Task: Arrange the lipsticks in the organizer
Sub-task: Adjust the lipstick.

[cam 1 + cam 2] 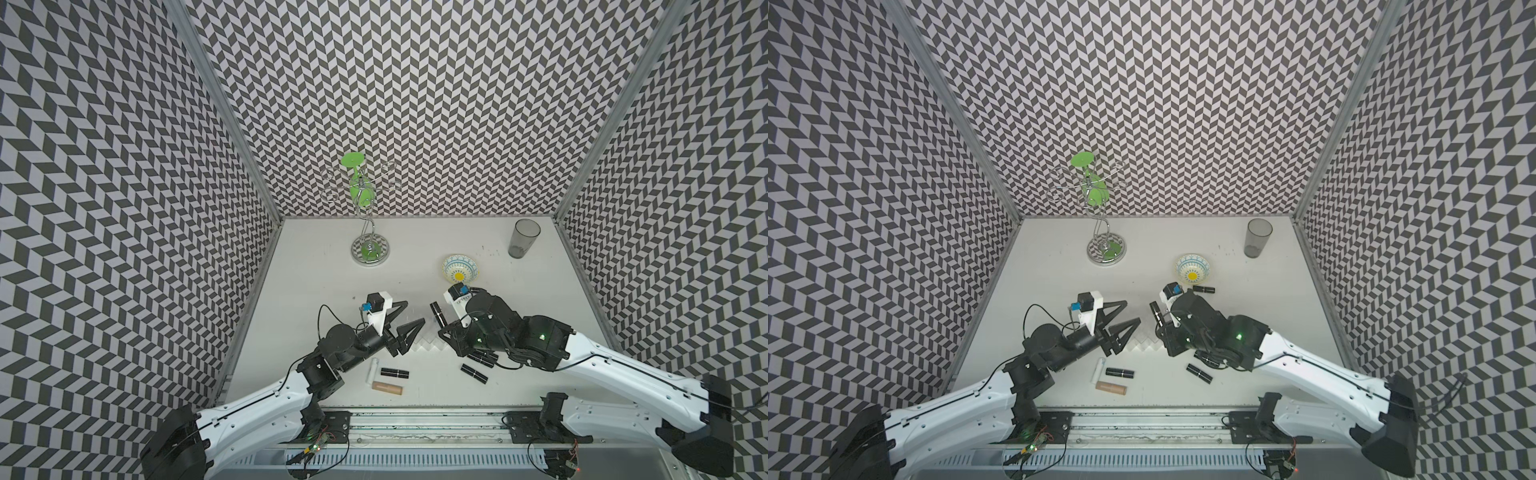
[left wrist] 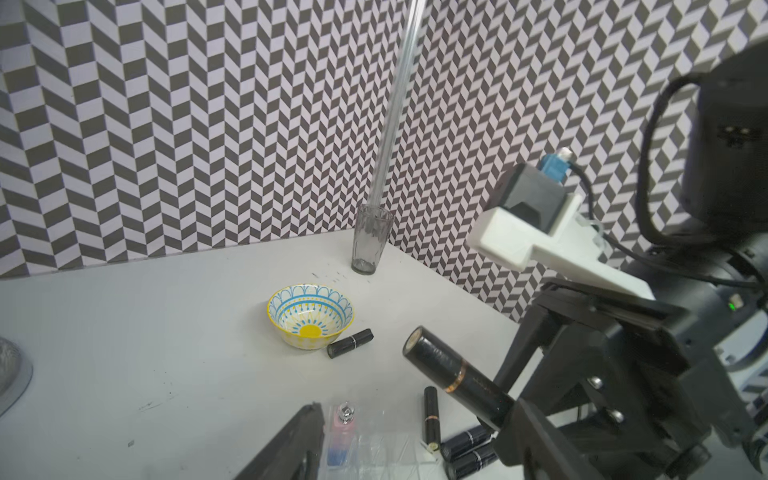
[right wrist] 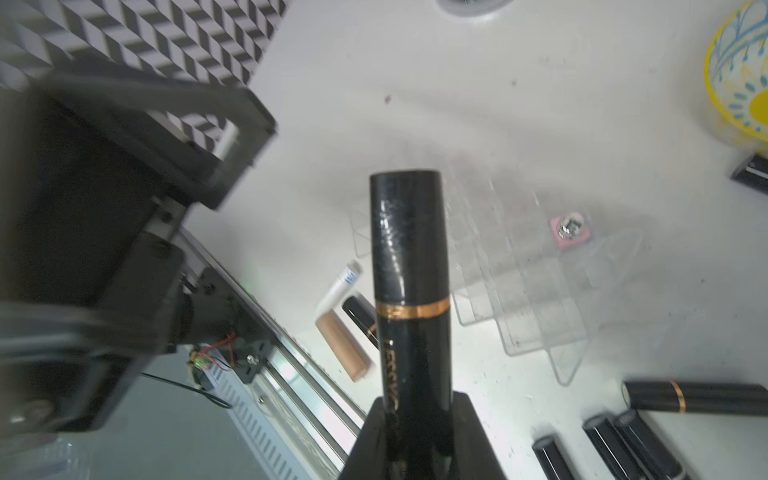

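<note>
Since both top views show it plainly, I record first that my left gripper (image 1: 414,313) stands with its jaws spread wide and nothing between them, at the left edge of the organizer (image 1: 420,343). My right gripper (image 1: 445,329) is clamped on the held lipstick (image 1: 438,314), a black tube that juts up past the jaws over the organizer's right side. The organizer sits between the two grippers, largely covered by them. Nearer the arm bases lie a white tube (image 1: 372,371), a black tube (image 1: 395,373) and a beige tube (image 1: 387,388), close together. Several black lipsticks lie well to their right. Farther back are a patterned bowl (image 1: 1183,266), a short black tube (image 1: 1203,289) just beside it, a grey tumbler (image 1: 521,245) and a wire stand (image 1: 385,249).

Left wrist view: both fingers (image 2: 291,444) of my left gripper show. Just beside the left one a blue-pink lipstick (image 2: 343,432) stands upright in a cell of the organizer (image 2: 386,453). The held lipstick (image 2: 453,374) is tilted, its lower end inside my right gripper (image 2: 509,415).

Right wrist view: my right gripper (image 3: 415,411) grips the base of the held lipstick (image 3: 409,257), its gold band clear of the jaws. The organizer (image 3: 519,299) lies beyond, with the blue-pink lipstick (image 3: 570,230) in a far cell. Its other visible cells are bare. A gold-banded tube (image 3: 694,397) lies on the table just outside the organizer.
</note>
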